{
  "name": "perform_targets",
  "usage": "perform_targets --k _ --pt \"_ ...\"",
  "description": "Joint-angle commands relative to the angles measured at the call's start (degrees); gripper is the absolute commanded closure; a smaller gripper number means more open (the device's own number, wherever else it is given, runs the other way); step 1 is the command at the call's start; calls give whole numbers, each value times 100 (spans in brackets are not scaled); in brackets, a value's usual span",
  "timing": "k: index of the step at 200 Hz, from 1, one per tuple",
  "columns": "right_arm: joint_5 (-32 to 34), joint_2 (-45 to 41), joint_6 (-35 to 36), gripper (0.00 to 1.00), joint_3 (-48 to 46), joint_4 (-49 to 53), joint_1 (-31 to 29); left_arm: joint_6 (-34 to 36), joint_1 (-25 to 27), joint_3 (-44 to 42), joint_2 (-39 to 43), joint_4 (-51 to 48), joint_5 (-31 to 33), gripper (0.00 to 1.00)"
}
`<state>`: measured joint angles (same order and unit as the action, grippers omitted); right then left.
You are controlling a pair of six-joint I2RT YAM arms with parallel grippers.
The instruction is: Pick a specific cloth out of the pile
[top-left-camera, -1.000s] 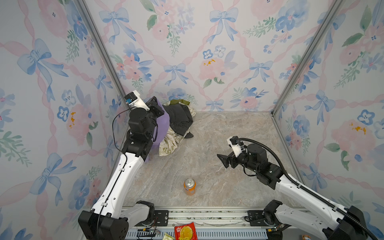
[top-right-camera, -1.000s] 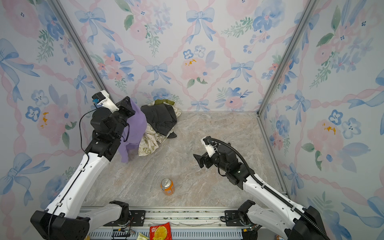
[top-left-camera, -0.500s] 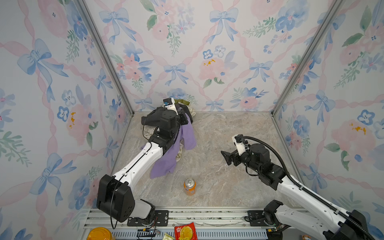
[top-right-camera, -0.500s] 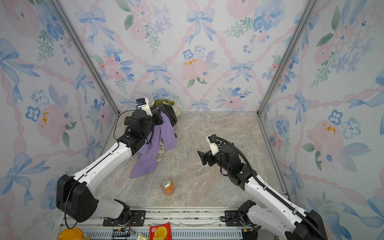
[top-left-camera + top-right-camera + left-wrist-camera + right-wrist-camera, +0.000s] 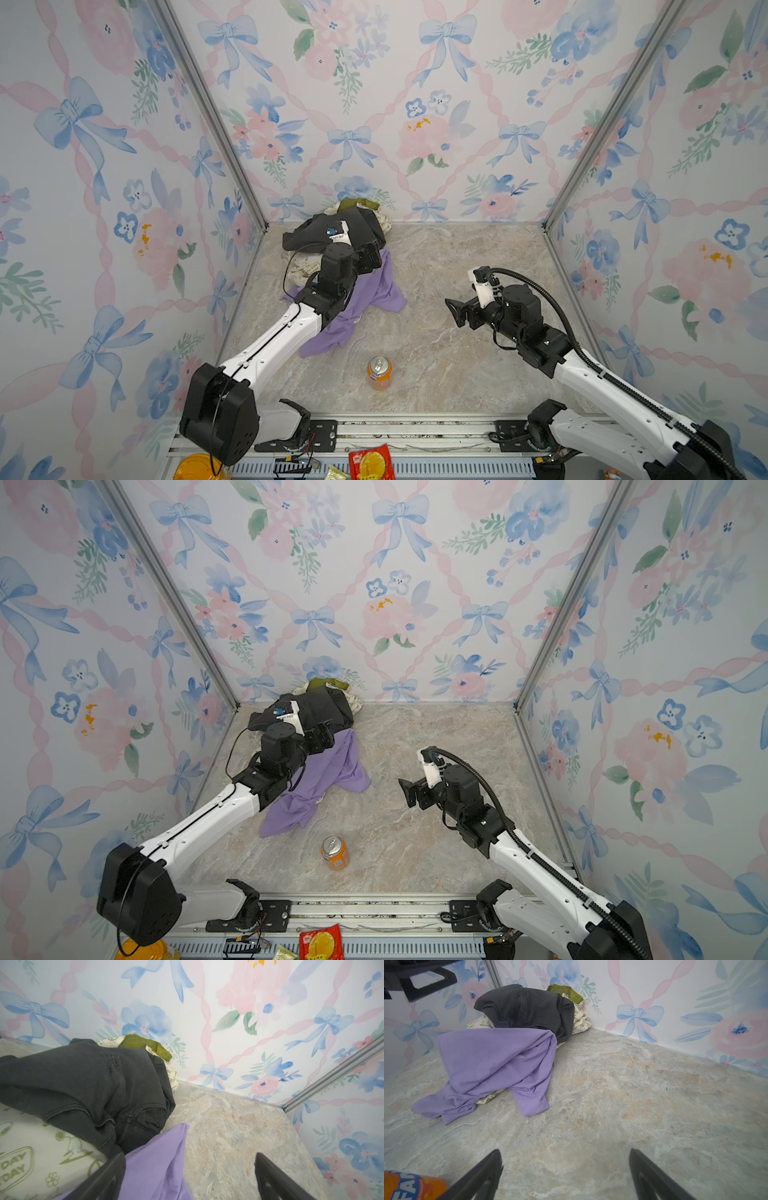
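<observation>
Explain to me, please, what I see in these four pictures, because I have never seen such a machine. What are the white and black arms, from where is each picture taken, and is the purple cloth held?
These are two robot arms, mounted at the front of a marble-look table inside a box with flowered walls. Two pictures come from one camera head above, looking down on everything. The other two come from a small camera on each arm's wrist, and the dark prongs in them are that arm's own end effector.

On the table lie a purple shirt, a pile of dark grey, cream and green clothes in the back corner, and an orange soda can. The shirt rests against the pile.

The left end effector is over the shirt, wide open. The right end effector is open over bare table. Nothing is held.
</observation>
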<state>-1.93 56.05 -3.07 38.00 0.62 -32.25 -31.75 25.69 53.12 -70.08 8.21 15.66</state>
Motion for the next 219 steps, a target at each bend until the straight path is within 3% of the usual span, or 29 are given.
perform_targets --k 1,54,87,124,160,186,219 --pt "-281 214 -119 3 104 -69 -2 -341 -141 -633 467 -39 578 2" --pt "-403 476 -133 3 167 -318 -27 -1699 -1144 -2191 1334 -222 -45 2" --pt "-439 535 -136 3 178 -301 -29 -1985 -1278 -2580 1309 -217 -109 2" --pt "-444 439 -128 3 103 -304 -31 -2045 -1336 -2660 937 -71 -255 11" --pt "-450 421 -88 3 124 -250 -27 -2193 -1404 -2800 511 717 -874 33" --pt "-460 402 -79 3 147 -211 -28 -2220 -1401 -2711 325 760 -897 65" --pt "-477 358 -71 3 103 -180 -36 -2092 -1405 -2484 557 753 -914 97"
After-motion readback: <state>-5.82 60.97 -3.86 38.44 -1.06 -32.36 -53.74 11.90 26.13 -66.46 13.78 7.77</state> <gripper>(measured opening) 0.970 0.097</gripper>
